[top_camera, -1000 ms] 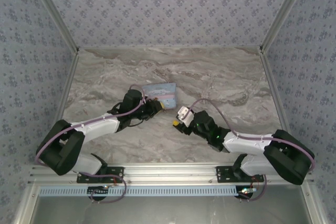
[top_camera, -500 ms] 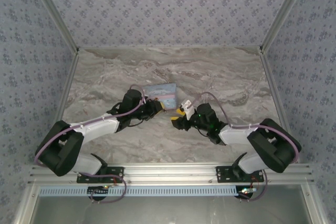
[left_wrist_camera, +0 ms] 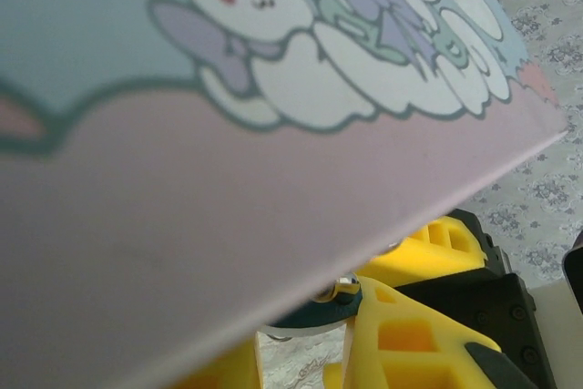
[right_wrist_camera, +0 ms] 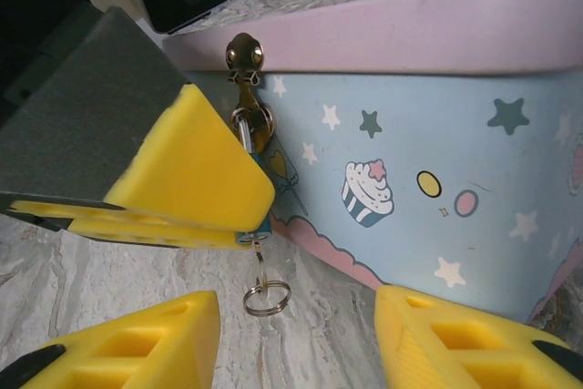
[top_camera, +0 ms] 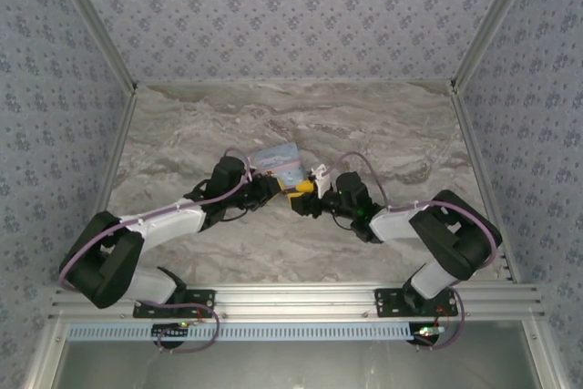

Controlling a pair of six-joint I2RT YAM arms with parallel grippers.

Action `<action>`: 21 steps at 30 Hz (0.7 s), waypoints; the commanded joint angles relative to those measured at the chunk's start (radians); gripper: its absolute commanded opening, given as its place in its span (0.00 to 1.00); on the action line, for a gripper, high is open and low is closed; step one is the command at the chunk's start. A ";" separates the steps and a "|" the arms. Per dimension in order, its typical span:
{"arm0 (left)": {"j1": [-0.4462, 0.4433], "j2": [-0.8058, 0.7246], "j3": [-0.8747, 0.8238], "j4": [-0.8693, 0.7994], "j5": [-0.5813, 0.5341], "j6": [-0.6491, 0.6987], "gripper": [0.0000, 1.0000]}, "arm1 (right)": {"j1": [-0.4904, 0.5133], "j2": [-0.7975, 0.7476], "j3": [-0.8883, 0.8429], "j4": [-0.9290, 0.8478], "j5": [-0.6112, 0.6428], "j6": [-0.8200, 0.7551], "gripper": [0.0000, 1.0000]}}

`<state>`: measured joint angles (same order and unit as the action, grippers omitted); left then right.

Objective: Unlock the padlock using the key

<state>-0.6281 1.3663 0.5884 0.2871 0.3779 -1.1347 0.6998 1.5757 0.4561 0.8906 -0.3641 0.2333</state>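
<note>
The tiny padlock [right_wrist_camera: 255,236] hangs from the clasp [right_wrist_camera: 244,52] on the side of the light-blue cartoon tin [right_wrist_camera: 437,170]. My left gripper [top_camera: 271,187] is shut on it, and its yellow fingers [right_wrist_camera: 182,170] cover most of the teal body. The lock also peeks out under the tin's lid [left_wrist_camera: 323,309]. A thin key [right_wrist_camera: 260,261] sticks out of the lock's underside, with a small ring [right_wrist_camera: 267,298] hanging from it. My right gripper [right_wrist_camera: 301,343] stands open just below the ring, one finger on each side, touching nothing.
The tin [top_camera: 278,163] sits mid-table on the marble top [top_camera: 383,134], with both grippers crowded at its near right corner. Patterned walls close the table in at the back and both sides.
My right arm has swung left up to the tin and the left gripper, and its jaws have narrowed a little. The left arm has stayed put.
</note>
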 commanded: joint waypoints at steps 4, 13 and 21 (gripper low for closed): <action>0.006 -0.042 0.004 0.058 0.024 0.018 0.20 | 0.002 0.023 0.036 0.028 -0.005 0.028 0.47; 0.006 -0.043 0.001 0.062 0.021 0.015 0.20 | 0.016 0.069 0.054 0.043 0.004 0.035 0.45; 0.006 -0.043 -0.004 0.063 0.018 0.014 0.20 | 0.021 0.079 0.056 0.047 0.002 0.037 0.36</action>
<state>-0.6281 1.3628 0.5804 0.2874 0.3779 -1.1351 0.7139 1.6447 0.4892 0.9169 -0.3637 0.2642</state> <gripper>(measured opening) 0.198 0.363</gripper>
